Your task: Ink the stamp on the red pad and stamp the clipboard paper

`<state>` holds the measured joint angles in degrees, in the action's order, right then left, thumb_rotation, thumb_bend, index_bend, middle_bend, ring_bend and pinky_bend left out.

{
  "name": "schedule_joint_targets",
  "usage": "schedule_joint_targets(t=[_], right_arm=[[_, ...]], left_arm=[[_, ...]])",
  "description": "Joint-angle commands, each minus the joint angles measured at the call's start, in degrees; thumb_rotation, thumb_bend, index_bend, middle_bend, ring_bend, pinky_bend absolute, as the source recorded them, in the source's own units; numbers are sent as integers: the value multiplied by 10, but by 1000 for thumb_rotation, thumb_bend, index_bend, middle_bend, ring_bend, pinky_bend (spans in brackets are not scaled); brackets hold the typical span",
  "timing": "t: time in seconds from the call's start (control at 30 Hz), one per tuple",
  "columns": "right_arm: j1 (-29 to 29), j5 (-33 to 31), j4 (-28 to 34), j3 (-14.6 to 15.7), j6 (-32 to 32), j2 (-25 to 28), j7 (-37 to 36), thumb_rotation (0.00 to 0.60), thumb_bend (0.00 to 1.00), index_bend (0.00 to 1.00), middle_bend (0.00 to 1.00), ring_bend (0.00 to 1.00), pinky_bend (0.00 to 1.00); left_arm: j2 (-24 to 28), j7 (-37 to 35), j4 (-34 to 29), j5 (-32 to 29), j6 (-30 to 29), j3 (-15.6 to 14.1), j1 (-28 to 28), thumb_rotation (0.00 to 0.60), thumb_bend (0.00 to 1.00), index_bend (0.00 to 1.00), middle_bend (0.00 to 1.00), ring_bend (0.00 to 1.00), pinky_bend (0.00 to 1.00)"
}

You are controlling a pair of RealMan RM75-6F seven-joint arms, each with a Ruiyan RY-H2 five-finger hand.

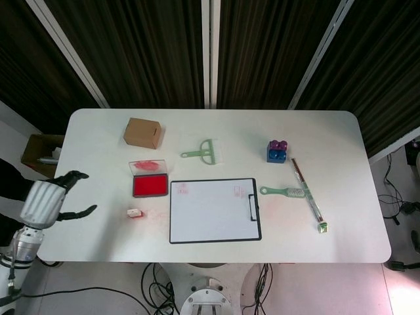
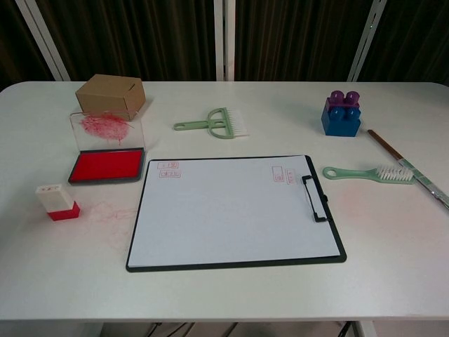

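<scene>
1. Head view: the clipboard (image 1: 215, 210) lies flat on the white worktop (image 1: 341, 151), its black clip on the right edge and its paper (image 1: 209, 209) bearing small red marks near the top left corner and near the top right by the clip.
2. Head view: the red ink pad (image 1: 149, 186) sits just left of the clipboard's top left corner, its clear lid folded back and smeared red.
3. Head view: the stamp (image 1: 134, 213) stands alone on the worktop left of the clipboard and below the pad, touched by nothing.
4. Head view: the left hand (image 1: 47, 201) hangs off the worktop's left edge, well apart from the clipboard and the stamp, fingers spread and holding nothing. The right hand does not show.
5. Head view: a cardboard box (image 1: 143, 132) lies up and left of the clipboard, a small green hand broom (image 1: 205, 153) above it, a blue and purple block (image 1: 277, 151) up and right, and a green brush (image 1: 285, 191) with a long thin stick (image 1: 308, 197) to its right.
6. Chest view: the stamp (image 2: 57, 202), white above a red base, stands upright left of the clipboard (image 2: 238, 212), nearer the camera than the pad (image 2: 106, 166); faint red smudges mark the worktop between stamp and clipboard.
7. Chest view: neither hand shows.
</scene>
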<state>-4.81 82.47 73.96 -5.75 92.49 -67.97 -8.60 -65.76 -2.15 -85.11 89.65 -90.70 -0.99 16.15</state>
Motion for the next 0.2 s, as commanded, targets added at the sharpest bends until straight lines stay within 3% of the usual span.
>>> schedule_joint_targets(t=[0.03,0.2], right_arm=[[2,19,-16,2,15,-15,-1,600,289,0,0,0,0],[3,31,-8,5,23,-14,16,600,282,0,0,0,0]], left_arm=[[15,11,9,-59,19,13,-34,0,24,99,40,35,178],[14,-8,29,-43,34,2,-41,0,0,84,38,36,171]])
